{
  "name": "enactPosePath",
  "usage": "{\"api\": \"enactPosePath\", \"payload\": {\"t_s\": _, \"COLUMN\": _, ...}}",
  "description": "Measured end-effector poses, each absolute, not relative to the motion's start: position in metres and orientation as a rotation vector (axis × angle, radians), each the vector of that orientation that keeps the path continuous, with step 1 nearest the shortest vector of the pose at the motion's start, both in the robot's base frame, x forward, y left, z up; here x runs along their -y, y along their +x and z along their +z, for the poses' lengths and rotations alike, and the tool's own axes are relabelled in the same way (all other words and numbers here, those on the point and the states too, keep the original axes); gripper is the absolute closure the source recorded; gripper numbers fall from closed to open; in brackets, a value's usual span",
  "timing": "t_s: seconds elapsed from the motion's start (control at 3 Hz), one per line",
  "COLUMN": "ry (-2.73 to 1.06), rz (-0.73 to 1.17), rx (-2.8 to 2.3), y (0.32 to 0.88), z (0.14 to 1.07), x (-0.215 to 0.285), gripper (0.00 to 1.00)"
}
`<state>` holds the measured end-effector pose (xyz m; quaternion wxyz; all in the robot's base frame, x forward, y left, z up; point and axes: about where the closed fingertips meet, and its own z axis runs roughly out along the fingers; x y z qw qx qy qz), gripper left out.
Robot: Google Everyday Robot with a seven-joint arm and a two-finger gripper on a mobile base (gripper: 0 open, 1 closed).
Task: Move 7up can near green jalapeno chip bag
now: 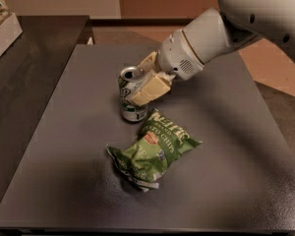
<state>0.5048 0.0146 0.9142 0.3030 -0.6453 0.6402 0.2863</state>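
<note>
The 7up can is silver-white with green markings and a silver top. It stands upright on the grey table, just above the top left edge of the green jalapeno chip bag. The bag is wrinkly green foil with white lettering and a small red-orange badge, lying flat near the table's middle. My gripper comes in from the upper right and is opening around the can's upper half, one cream finger across its front. The can's base looks to be on or just above the table.
A dark side table adjoins the grey table on the left. A white box edge shows at the far left. Brown floor lies to the right. My white arm spans the upper right.
</note>
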Motion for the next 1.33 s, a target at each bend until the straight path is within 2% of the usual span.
{"api": "enactPosePath", "payload": {"t_s": 0.67, "ry": -1.740, "rz": 0.757, "rx": -1.690, "y": 0.4997, "z": 0.9065, "x": -0.0190, "gripper": 0.13}}
{"api": "enactPosePath", "payload": {"t_s": 1.0, "ry": -1.743, "rz": 0.758, "rx": -1.688, "y": 0.4990, "z": 0.9064, "x": -0.0205, "gripper": 0.00}}
{"api": "enactPosePath", "payload": {"t_s": 1.33, "ry": -1.743, "rz": 0.758, "rx": -1.688, "y": 0.4989, "z": 0.9064, "x": -0.0205, "gripper": 0.00}}
